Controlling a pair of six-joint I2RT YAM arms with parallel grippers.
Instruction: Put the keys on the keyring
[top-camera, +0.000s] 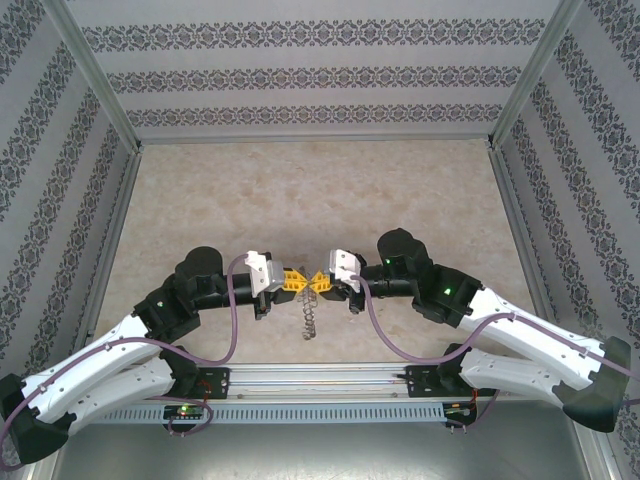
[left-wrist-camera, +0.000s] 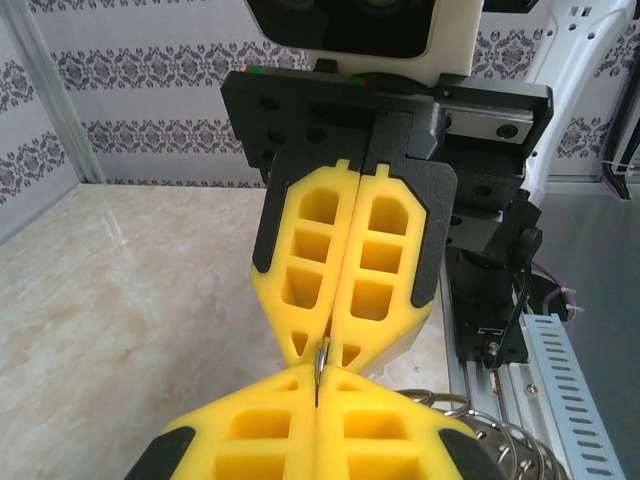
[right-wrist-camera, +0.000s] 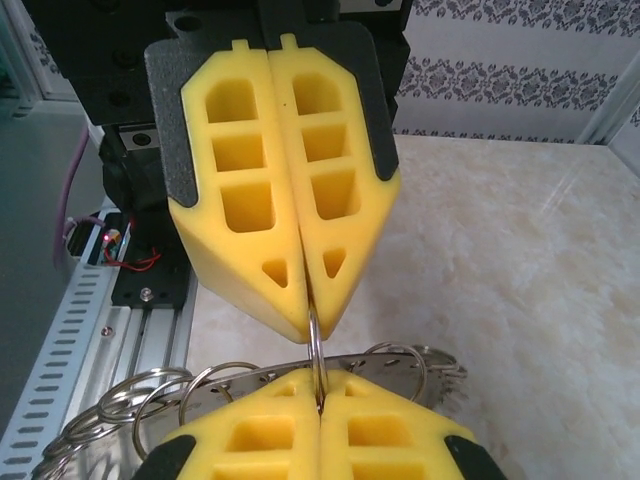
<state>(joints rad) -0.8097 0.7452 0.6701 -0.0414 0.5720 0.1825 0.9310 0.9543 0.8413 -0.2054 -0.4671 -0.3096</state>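
1. Setting: beige marble-look table (top-camera: 300, 190), patterned walls (top-camera: 320, 75) on three sides, aluminium rail (top-camera: 320, 378) along the near edge where both arms are bolted.
2. The keyring (right-wrist-camera: 255, 378) is a flat grey plate with thin silver loops all round the rim. It sits mid-table left to right and close to the near edge, dangling under the spot where the two arms meet. Can't tell if its lower end touches the table.
3. One wire loop (right-wrist-camera: 315, 350) off that rim stands between the opposing fingertips, seen edge-on in both wrist views.
4. The left gripper (top-camera: 299, 282) comes in from the left. Its fingers are pressed together, and the loop is nipped in the seam at the tip.
5. The right gripper (top-camera: 317, 283) comes in from the right, mirrored. Its fingers are also pressed together on the same loop. The two grippers are tip to tip and almost touching.
6. Why, my read: two pinch points on one thin loop stop it spinning. They would also let one side work against the other to spread the coil. The rest of the ring hangs free, so the spare loops stay out of the pinch.
7. Key: too small to tell apart from the yellow fingers here, so I can't say where it is. I wouldn't call threading done.
8. Risk: the wire is thin and the fingertips blunt, so any twist could let the loop slip out and drop the lot.
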